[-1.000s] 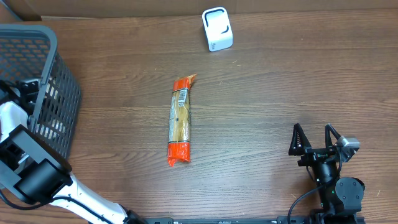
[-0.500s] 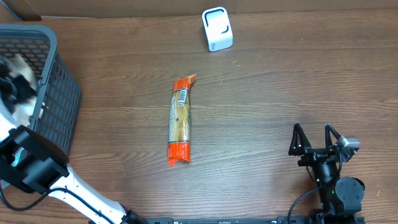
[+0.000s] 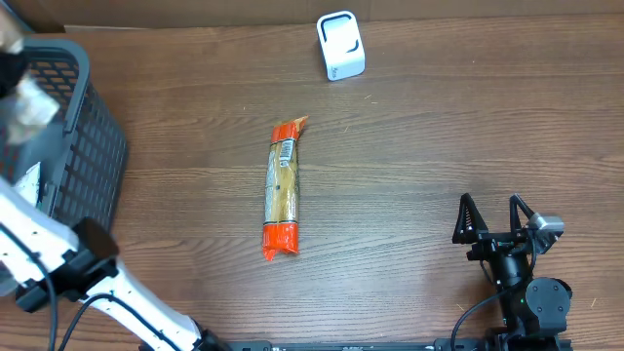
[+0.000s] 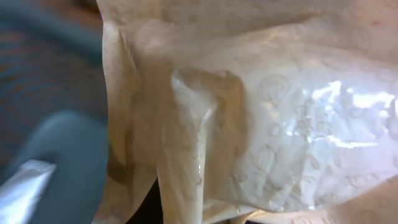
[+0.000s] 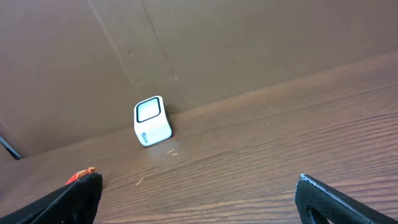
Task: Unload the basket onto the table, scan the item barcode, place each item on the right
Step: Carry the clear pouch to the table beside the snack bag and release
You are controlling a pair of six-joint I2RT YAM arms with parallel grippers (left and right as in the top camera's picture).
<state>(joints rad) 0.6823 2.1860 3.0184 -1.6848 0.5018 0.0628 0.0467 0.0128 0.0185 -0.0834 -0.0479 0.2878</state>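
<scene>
**A:** Where do we have the bag (image 4: 280,112)?

**B:** Up at the far left, over the basket (image 3: 97,146). The left claw (image 3: 14,73) is closed tight on it. Overhead, claw and bag are one blur, so we can't pick out the fingers there.

**A:** What do we get from the left wrist?

**B:** Almost nothing but bag. It's pale, crinkled, glossy plastic with a faint printed pattern, pressed right up to the lens. We see a blurred strip of dark basket down the left side, and no barcode on the face turned to us.

**A:** And the right claw (image 3: 490,202)?

**B:** It's spread as wide as it goes and holds nothing. It sits low at the near right of the table (image 3: 419,136), well apart from everything else.

**A:** Where's the scanner (image 3: 340,45)?

**B:** It's at the far edge, just in front of the cardboard wall (image 5: 249,43), and nothing is touching it. From the right wrist we see its window facing our way.

**A:** Anything else on the table?

**B:** We have a packet (image 3: 281,190) lying flat mid-table. It has orange ends and a white label near its far end.
</scene>
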